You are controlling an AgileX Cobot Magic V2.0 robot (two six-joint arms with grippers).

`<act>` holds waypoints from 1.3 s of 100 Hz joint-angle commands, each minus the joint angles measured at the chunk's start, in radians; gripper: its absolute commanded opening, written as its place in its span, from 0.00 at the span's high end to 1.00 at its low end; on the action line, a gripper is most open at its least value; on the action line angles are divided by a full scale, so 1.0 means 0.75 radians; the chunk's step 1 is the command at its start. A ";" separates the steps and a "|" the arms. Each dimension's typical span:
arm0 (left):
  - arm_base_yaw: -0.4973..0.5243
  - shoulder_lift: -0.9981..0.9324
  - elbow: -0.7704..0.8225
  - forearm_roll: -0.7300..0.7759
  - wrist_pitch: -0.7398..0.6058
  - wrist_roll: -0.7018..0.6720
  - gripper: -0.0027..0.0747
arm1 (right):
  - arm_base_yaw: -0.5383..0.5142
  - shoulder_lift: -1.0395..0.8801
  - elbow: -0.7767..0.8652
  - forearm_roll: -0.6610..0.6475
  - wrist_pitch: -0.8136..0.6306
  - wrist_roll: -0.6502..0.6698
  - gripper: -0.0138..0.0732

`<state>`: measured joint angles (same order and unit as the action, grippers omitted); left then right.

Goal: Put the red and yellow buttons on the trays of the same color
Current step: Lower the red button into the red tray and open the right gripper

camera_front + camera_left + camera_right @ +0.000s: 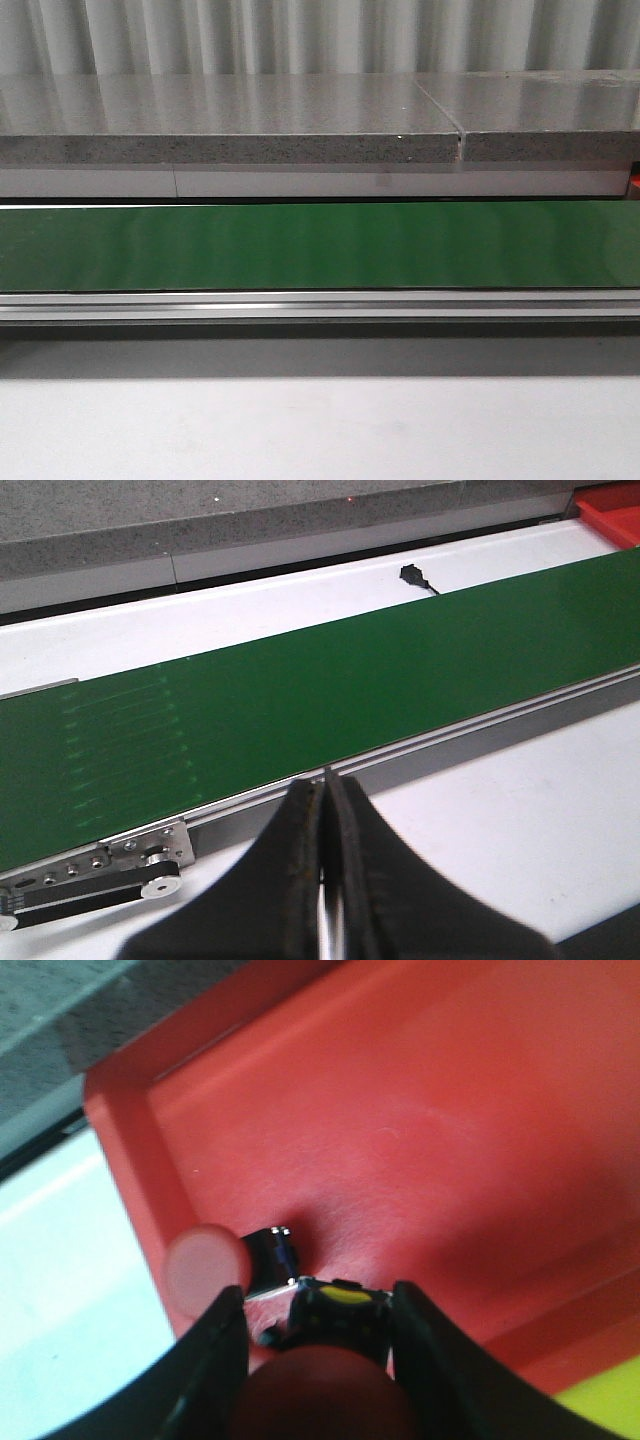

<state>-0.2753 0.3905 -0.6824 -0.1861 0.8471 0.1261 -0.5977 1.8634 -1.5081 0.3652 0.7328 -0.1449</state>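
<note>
- The right gripper (320,1325) hangs low over the red tray (420,1130), its fingers (215,1350) clamped on a red button (335,1355) whose black-and-yellow body shows between them.
- Another red button (215,1265) with a metal barrel lies on its side on the tray floor, just beside the held one, near the tray's corner.
- A yellow tray (600,1410) edge sits next to the red one.
- The left gripper (325,820) has its fingers (295,850) pressed together, holding nothing, above the white surface (520,810) beside the green conveyor belt (330,690).
</note>
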 commanded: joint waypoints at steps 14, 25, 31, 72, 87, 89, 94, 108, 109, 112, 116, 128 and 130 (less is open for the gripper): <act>-0.012 0.011 -0.032 -0.027 -0.097 -0.002 0.99 | -0.008 0.037 -0.052 0.031 -0.197 -0.002 0.75; -0.012 0.011 -0.032 -0.027 -0.097 -0.002 0.99 | -0.006 0.084 -0.052 0.051 -0.236 -0.002 0.75; -0.012 0.011 -0.032 -0.027 -0.097 -0.002 0.99 | -0.004 0.101 -0.052 0.075 -0.262 -0.002 0.75; -0.012 0.011 -0.032 -0.027 -0.099 -0.002 0.99 | 0.000 0.181 -0.052 0.144 -0.353 -0.002 0.72; -0.012 0.011 -0.032 -0.027 -0.099 -0.002 0.99 | 0.000 0.181 -0.052 0.156 -0.357 -0.002 0.43; -0.012 0.011 -0.032 -0.027 -0.099 -0.002 0.99 | 0.000 0.181 -0.052 0.156 -0.357 -0.002 0.40; -0.012 0.011 -0.032 -0.027 -0.099 -0.002 0.99 | 0.000 0.181 -0.052 0.159 -0.357 -0.002 0.30; -0.012 0.011 -0.032 -0.027 -0.099 -0.002 0.99 | 0.000 0.180 -0.052 0.161 -0.349 -0.002 0.23; -0.012 0.011 -0.032 -0.027 -0.099 -0.002 0.99 | 0.000 0.177 -0.052 0.161 -0.347 -0.002 0.23; -0.012 0.011 -0.032 -0.027 -0.099 -0.002 0.99 | 0.000 0.171 -0.052 0.161 -0.345 -0.002 0.23; -0.012 0.011 -0.032 -0.027 -0.099 -0.002 0.99 | 0.000 0.163 -0.052 0.161 -0.342 -0.003 0.23; -0.012 0.011 -0.032 -0.027 -0.099 -0.002 0.99 | 0.000 0.114 -0.050 0.161 -0.342 -0.008 0.23; -0.012 0.011 -0.032 -0.027 -0.099 -0.002 0.99 | 0.000 0.104 -0.050 0.161 -0.342 -0.010 0.23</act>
<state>-0.2753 0.3905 -0.6824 -0.1861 0.8471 0.1261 -0.5958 2.0361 -1.5143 0.4620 0.5111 -0.1425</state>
